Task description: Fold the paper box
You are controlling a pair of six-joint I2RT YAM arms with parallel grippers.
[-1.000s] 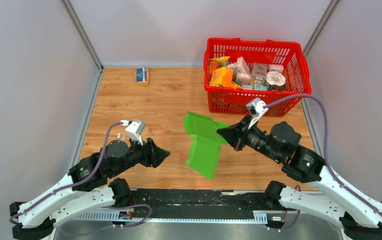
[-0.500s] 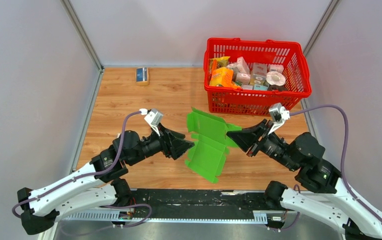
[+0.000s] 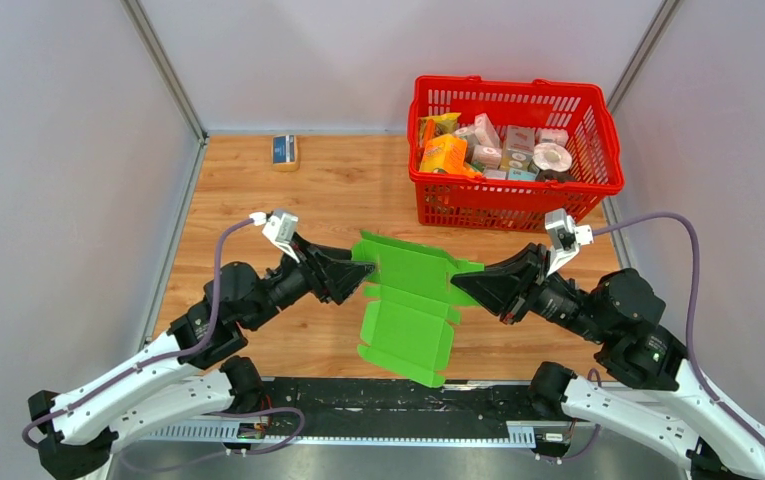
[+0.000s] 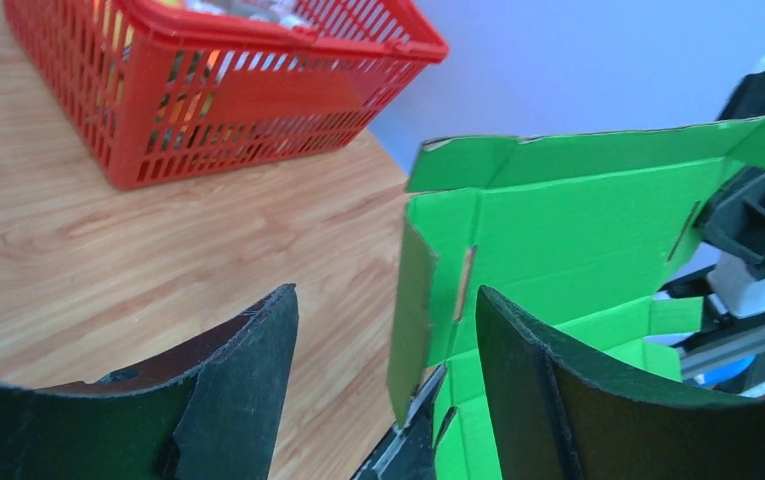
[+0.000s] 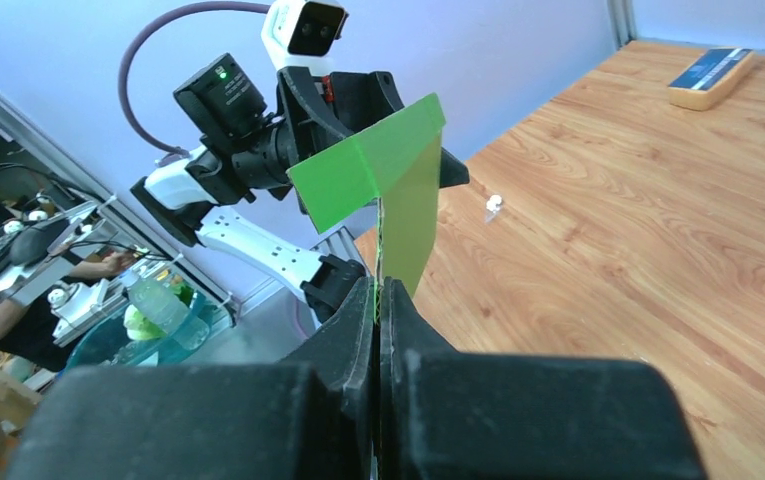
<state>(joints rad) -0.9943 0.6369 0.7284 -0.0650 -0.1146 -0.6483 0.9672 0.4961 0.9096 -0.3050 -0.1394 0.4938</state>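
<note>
While paper box (image 3: 405, 310) hangs over wooden table (image 3: 248, 190) | right jaws clamp it | left jaws apart | pale walls (image 3: 58, 150)

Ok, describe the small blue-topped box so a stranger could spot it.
Start at the wooden table and go to its far left corner, opposite the red plastic basket. The small flat blue-and-tan box lies there alone on the wood, while the other small packages sit inside the basket.

A red basket (image 3: 503, 210) full of small boxes (image 3: 503, 150) sits just past the right fingers (image 3: 483, 285). A little blue box (image 3: 284, 150) lies well beyond the left fingers (image 3: 343, 272).
</note>
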